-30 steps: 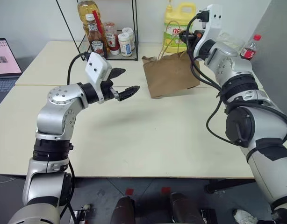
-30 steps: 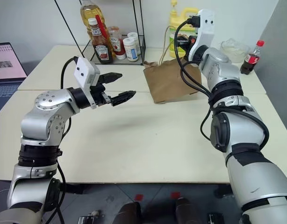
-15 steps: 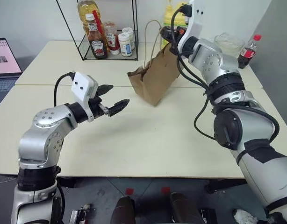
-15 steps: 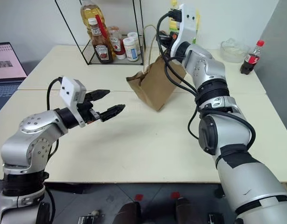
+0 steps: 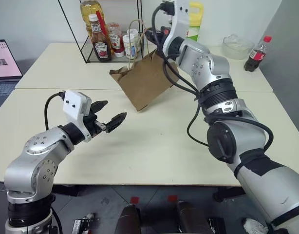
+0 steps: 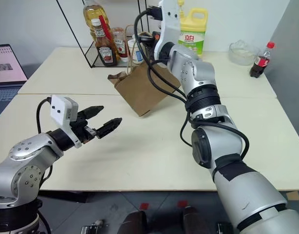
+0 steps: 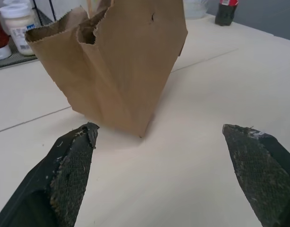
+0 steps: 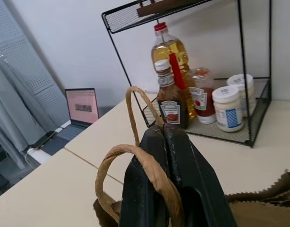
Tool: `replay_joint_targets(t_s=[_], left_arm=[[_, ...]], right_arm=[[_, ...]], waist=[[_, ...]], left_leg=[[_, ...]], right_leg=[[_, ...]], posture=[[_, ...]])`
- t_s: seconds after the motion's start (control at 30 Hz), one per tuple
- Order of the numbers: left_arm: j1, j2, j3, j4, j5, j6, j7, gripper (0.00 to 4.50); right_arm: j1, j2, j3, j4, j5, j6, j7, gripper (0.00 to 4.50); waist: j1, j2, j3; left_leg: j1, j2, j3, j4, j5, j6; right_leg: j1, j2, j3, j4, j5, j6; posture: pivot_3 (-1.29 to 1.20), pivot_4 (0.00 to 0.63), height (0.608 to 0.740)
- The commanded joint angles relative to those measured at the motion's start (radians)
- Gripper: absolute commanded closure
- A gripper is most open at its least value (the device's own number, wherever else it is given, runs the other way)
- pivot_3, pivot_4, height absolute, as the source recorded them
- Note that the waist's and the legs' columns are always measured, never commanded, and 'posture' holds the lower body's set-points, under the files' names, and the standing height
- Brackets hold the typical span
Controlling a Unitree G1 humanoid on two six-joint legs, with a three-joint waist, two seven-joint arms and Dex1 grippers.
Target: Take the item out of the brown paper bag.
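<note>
Above the table [image 5: 154, 141], the right hand [image 6: 150, 40] was clenched at the brown paper bag [image 5: 142, 83], which hung tilted with one bottom corner touching the tabletop. Nearby, the left hand [image 5: 112, 113] hovered with fingers spread, grasping nothing.

the brown paper bag [image 5: 142, 80] sits tilted mid-table [image 5: 154, 146], one bottom corner down. wire rack [image 5: 110, 29] with ketchup bottle [image 5: 99, 41] is at the back edge, left of it. cola bottle [image 5: 255, 47] near the back right corner, laptop [image 5: 6, 66] off the left edge.
</note>
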Motion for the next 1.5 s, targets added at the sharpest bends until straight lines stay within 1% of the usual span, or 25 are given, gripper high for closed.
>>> replay_joint_targets(t_s=[0.03, 0.13, 0.27, 0.57, 1.0, 1.23, 1.4, 1.5], left_arm=[[0.017, -0.026, 0.054, -0.066, -0.034, -0.016, 0.050, 0.00], [0.065, -0.051, 0.055, -0.119, -0.066, 0.002, 0.073, 0.00], [0.120, -0.077, 0.095, -0.175, -0.124, 0.019, 0.115, 0.00], [0.148, -0.068, 0.139, -0.211, -0.197, 0.028, 0.178, 0.00], [0.173, -0.027, 0.165, -0.207, -0.258, 0.006, 0.200, 0.00], [0.183, -0.023, 0.158, -0.207, -0.258, -0.009, 0.204, 0.00], [0.179, -0.014, 0.149, -0.194, -0.254, -0.020, 0.199, 0.00], [0.170, -0.003, 0.140, -0.178, -0.250, -0.025, 0.190, 0.00]], right_arm=[[-0.009, 0.020, -0.007, -0.144, 0.048, 0.043, -0.039, 4.46], [0.012, 0.044, -0.002, -0.198, 0.063, 0.080, -0.071, 4.46], [0.032, 0.085, -0.002, -0.246, 0.079, 0.119, -0.110, 4.46], [0.058, 0.138, -0.005, -0.300, 0.111, 0.178, -0.166, 4.46], [0.051, 0.190, -0.016, -0.365, 0.212, 0.245, -0.210, 4.46], [0.052, 0.193, -0.006, -0.321, 0.215, 0.219, -0.226, 4.46], [0.101, 0.172, 0.037, -0.340, 0.178, 0.225, -0.222, 4.46], [0.137, 0.144, 0.087, -0.388, 0.155, 0.235, -0.196, 4.46]], waist=[[0.001, 0.000, 0.000], [0.002, 0.000, 0.000], [0.001, 0.000, 0.000], [0.002, -0.001, -0.001], [0.002, -0.001, -0.001], [0.002, -0.001, -0.001], [0.001, -0.001, -0.001], [0.002, -0.002, -0.001]], left_leg=[[0.000, 0.000, 0.000, 0.000, 0.000, 0.000], [-0.001, 0.000, 0.000, 0.000, 0.000, 0.000], [-0.001, 0.000, -0.001, 0.000, 0.000, 0.000], [-0.001, 0.000, -0.001, 0.000, 0.000, 0.000], [-0.001, 0.000, -0.001, 0.000, 0.000, 0.000], [-0.001, 0.000, -0.001, 0.000, 0.000, 0.000], [-0.001, 0.000, -0.001, 0.000, 0.000, 0.000], [-0.002, 0.000, -0.001, 0.000, 0.000, 0.000]], right_leg=[[0.000, 0.000, 0.000, 0.000, 0.000, 0.000], [0.000, 0.000, 0.000, -0.001, 0.000, 0.000], [0.000, 0.000, -0.001, 0.000, 0.000, 0.000], [-0.001, 0.000, 0.000, 0.000, 0.000, 0.000], [-0.001, 0.001, -0.001, -0.001, 0.000, 0.000], [-0.001, 0.001, 0.000, -0.001, 0.000, -0.001], [-0.001, 0.001, 0.000, -0.001, 0.000, -0.001], [-0.001, 0.001, 0.000, -0.001, 0.000, -0.001]], posture=[[0.00, 0.150, 0.740], [0.00, 0.150, 0.740], [0.00, 0.150, 0.740], [0.00, 0.150, 0.740], [0.00, 0.150, 0.740], [0.00, 0.150, 0.740], [0.00, 0.150, 0.740], [0.00, 0.150, 0.740]])
